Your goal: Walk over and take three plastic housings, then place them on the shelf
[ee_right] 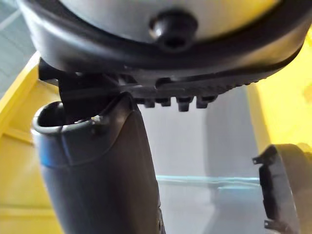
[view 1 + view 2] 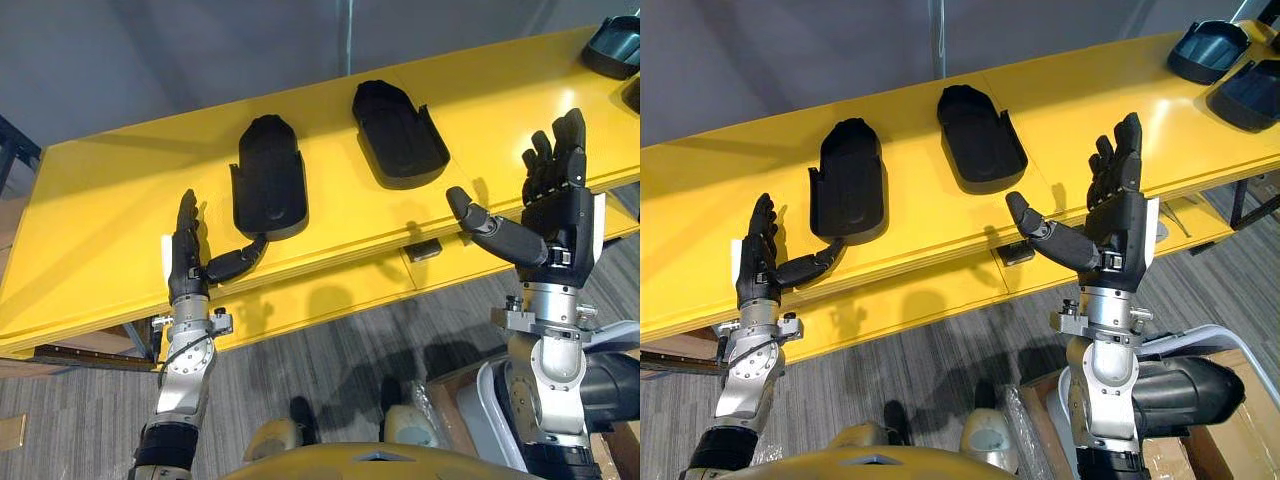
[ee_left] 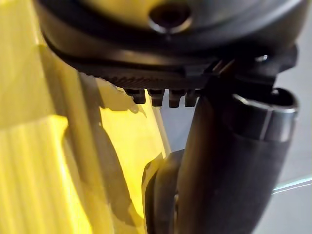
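Floor: grey carpet (image 2: 330, 345) runs under the front of the shelf; a cardboard box (image 2: 1230, 440) sits at the robot's lower right
Left hand: the left hand (image 2: 186, 262) is raised at the near edge of the shelf, open, with its fingers straight and pointing up and nothing in its grasp; the thumb reaches out sideways toward the near end of a housing, and whether the tip touches it cannot be told
Right hand: the right hand (image 2: 560, 215) is held up over the shelf's front edge, open as well, fingers straight and a little spread, thumb stretched out toward the left hand; it holds nothing
Shelf: the yellow shelf (image 2: 110, 200) is a long flat top with a lower yellow ledge (image 2: 330, 290) along its front; a small dark fitting (image 2: 424, 250) hangs under the edge between the two hands
Nearer housing: a black plastic housing (image 2: 268, 175) lies flat on the shelf just beyond the left hand, long way running away from the robot
Second housing: another black housing (image 2: 398, 132) lies a little farther back and to the right, apart from the first, hollow side up with a raised rim
Far end: two more dark housings (image 2: 1208, 48) rest on the shelf well off to the robot's right, beyond the right hand
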You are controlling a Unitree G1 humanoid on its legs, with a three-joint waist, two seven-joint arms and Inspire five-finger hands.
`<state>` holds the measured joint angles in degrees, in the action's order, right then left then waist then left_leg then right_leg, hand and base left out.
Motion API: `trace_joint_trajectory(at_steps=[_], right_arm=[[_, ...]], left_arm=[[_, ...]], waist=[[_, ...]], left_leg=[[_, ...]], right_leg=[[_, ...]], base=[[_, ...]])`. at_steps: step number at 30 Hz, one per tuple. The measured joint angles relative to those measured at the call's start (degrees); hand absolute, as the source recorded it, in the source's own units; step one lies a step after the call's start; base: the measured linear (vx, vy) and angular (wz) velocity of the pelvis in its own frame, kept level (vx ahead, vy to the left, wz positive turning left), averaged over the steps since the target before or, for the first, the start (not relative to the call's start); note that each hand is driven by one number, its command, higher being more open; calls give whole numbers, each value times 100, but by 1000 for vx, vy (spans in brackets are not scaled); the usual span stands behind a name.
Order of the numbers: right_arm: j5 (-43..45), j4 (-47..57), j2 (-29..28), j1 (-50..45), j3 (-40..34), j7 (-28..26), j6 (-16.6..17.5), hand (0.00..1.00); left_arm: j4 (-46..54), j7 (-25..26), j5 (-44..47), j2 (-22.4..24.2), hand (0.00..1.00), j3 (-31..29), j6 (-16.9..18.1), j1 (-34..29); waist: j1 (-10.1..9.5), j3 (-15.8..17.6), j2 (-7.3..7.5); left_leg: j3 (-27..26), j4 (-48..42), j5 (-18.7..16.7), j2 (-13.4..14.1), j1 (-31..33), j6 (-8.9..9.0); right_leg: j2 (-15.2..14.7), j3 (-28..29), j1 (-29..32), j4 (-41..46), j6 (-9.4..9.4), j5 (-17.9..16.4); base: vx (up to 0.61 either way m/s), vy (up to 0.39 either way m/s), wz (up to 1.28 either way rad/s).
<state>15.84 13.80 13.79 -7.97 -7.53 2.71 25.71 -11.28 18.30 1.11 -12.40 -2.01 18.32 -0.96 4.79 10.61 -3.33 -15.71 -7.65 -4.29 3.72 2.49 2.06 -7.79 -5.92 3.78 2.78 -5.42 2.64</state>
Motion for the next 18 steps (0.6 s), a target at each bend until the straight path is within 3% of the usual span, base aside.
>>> trace_joint_trajectory(at_steps=[7, 18], right_arm=[[43, -57, -1, 2, 160, -116, -1, 100], [83, -57, 0, 81, 378, -117, -1, 100]], left_arm=[[-453, 136, 10, -64, 100, 34, 4, 373], [-658, 246, 159, -168, 100, 150, 16, 604]], waist=[[21, 58, -126], [49, 58, -125]], left_leg=[[-46, -15, 7, 0, -4, -11], [-66, -17, 9, -5, -6, -15]], right_leg=[[1, 64, 20, 0, -5, 30], [0, 87, 26, -12, -7, 61]], base=[[-32, 10, -4], [0, 0, 0]])
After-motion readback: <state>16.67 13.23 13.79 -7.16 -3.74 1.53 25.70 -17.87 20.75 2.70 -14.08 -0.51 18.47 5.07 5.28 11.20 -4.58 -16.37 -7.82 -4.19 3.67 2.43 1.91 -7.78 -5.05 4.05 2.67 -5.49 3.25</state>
